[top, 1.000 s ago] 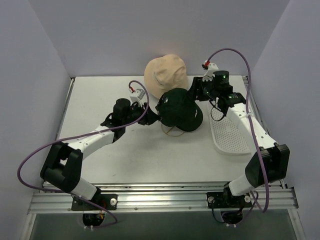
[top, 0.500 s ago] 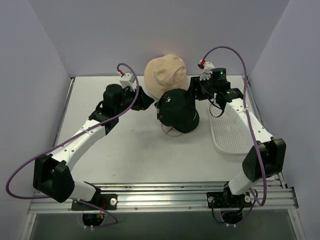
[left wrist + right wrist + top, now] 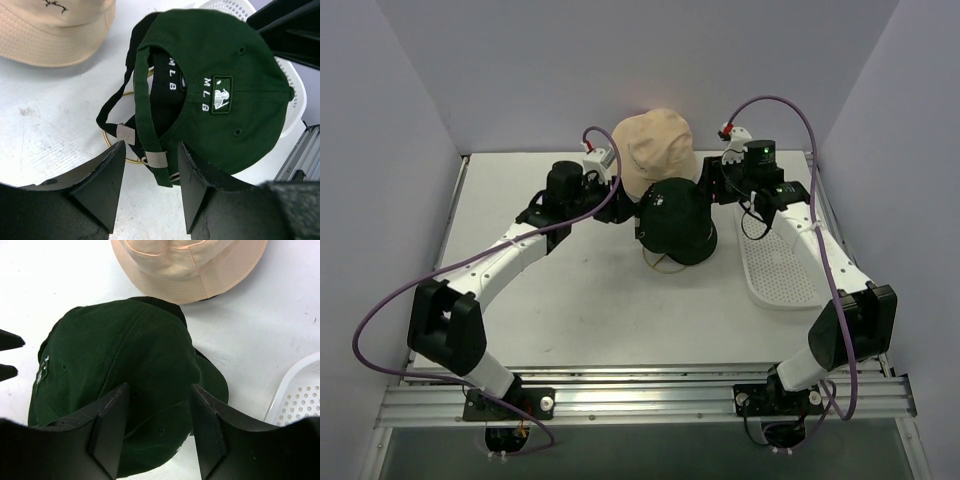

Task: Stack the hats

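The dark green hat [image 3: 676, 220] sits over a black cap [image 3: 170, 75], on a gold wire frame [image 3: 111, 145] at mid table. The tan bucket hat [image 3: 653, 148] lies just behind them. My left gripper [image 3: 621, 206] is open at the green hat's left side; in the left wrist view its fingers [image 3: 107, 180] flank the green back strap [image 3: 148, 125] without closing. My right gripper [image 3: 710, 186] is open at the hat's right; in the right wrist view it [image 3: 159, 390] hovers over the green crown [image 3: 110, 360].
A white perforated tray [image 3: 781, 268] lies on the right side of the table, close to the right arm. Purple-grey walls close in the back and both sides. The tan hat also shows in the right wrist view [image 3: 192, 265].
My left gripper rose and swung back, then came in again to the green hat's left side. The green hat now sits rounder and more compact. The right gripper barely moved.
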`<state>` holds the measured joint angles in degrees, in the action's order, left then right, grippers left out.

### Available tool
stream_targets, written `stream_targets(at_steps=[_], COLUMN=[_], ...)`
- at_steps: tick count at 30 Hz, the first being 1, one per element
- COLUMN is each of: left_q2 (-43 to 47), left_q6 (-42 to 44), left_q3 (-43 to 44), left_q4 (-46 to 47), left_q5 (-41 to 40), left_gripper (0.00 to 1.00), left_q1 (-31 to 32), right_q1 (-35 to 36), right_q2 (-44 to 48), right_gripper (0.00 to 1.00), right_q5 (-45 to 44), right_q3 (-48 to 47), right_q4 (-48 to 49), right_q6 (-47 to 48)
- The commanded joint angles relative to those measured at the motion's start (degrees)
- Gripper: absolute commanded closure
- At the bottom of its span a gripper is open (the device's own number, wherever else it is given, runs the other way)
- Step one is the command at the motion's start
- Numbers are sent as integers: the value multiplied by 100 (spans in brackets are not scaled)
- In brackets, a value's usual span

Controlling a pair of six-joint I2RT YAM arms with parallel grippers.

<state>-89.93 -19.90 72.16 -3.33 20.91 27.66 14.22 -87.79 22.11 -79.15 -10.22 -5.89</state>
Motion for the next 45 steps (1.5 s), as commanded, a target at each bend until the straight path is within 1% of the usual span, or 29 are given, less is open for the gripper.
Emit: stream_targets(at_steps=[1, 7, 18, 22, 23, 24, 26, 27, 28, 31, 37, 39, 40, 45], left_q2=[-103, -472, -1123, -1132, -1123, -1123, -1202, -1237, -1359, -1701, -2221, -2274, -2292, -2213], left_q6=[171, 180, 224, 180, 153, 144, 127, 83, 13, -312, -532, -585, -594, -673], left_q3=[43, 272, 966, 1002, 1002, 1010, 1116, 1142, 1186, 1213, 1186, 1073, 1011, 633], left_q4=[201, 237, 228, 237, 428, 430, 343, 342, 133, 131, 175, 236, 480, 869], left_q5=[159, 133, 54, 89, 80, 72, -77, -156, -227, -210, -157, -157, -148, -43], left_gripper=[46, 46, 46, 46, 46, 46, 54, 60, 62, 66, 66, 66, 66, 66], left_q1=[11, -6, -15, -6, -6, -15, -24, -59, -85, -234, -270, -270, -261, -261], right_q1=[11, 11, 2, 2, 2, 2, -7, -7, 2, -15, -7, -24, -24, -24], right_q2=[315, 377, 236, 174, 166, 148, 131, 104, 87, 8, -142, -177, -203, -581], right_gripper=[53, 53, 53, 54, 54, 54, 54, 54, 54, 54, 53, 53, 52, 54], right_q5=[-40, -84, -40, -40, -40, -40, -31, -66, -92, -128, -198, -251, -251, -163], right_q3=[67, 137, 146, 146, 137, 137, 128, 128, 120, 111, -3, -65, -169, -487], right_q4=[143, 169, 239, 248, 257, 266, 292, 284, 275, 292, 354, 389, 398, 310], right_q6=[-9, 18, 79, 106, 106, 106, 106, 97, 106, 88, 44, -26, -44, -79])
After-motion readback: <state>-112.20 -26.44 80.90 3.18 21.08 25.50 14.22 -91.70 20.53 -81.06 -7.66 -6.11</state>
